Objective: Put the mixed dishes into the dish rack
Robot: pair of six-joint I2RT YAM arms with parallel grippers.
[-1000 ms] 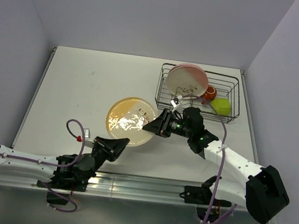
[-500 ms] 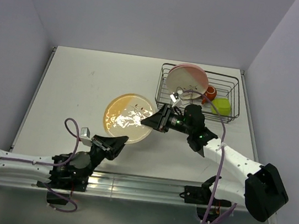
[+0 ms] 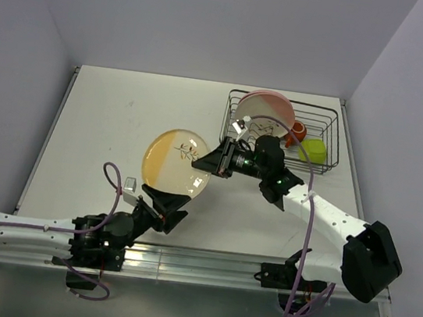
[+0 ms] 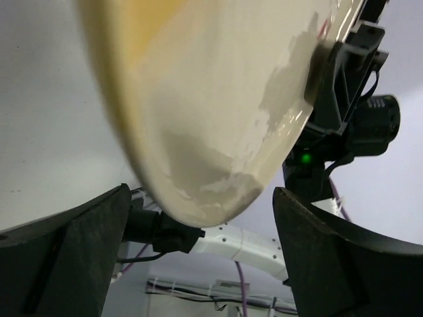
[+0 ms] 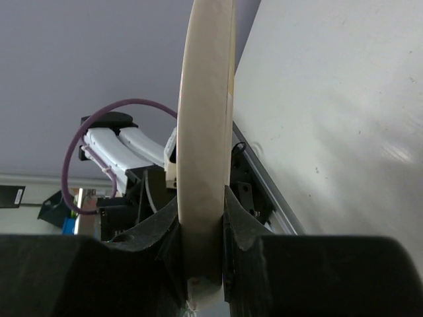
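The table carries the dish rack, which stands behind the right gripper, at the far right of the surface.

The yellow-and-cream plate is the largest dish outside the rack. It is held face up, somewhat tilted, to the left of the right gripper and just above and beyond the left gripper. The right gripper is clamped on the plate's right rim. In the right wrist view the rim runs upright between the two fingers, both of them pressed against it. The left gripper is released. In the left wrist view its fingers stand wide apart on either side of the plate's lower edge, with a gap on each side. The plate is lifted off the table.

The pink-and-cream plate stands upright in the left end of the rack, just behind the right gripper. The lime-green bowl lies in the right part of the rack, to the right of that gripper. The orange-red cup sits just beside the bowl, between it and the upright plate.
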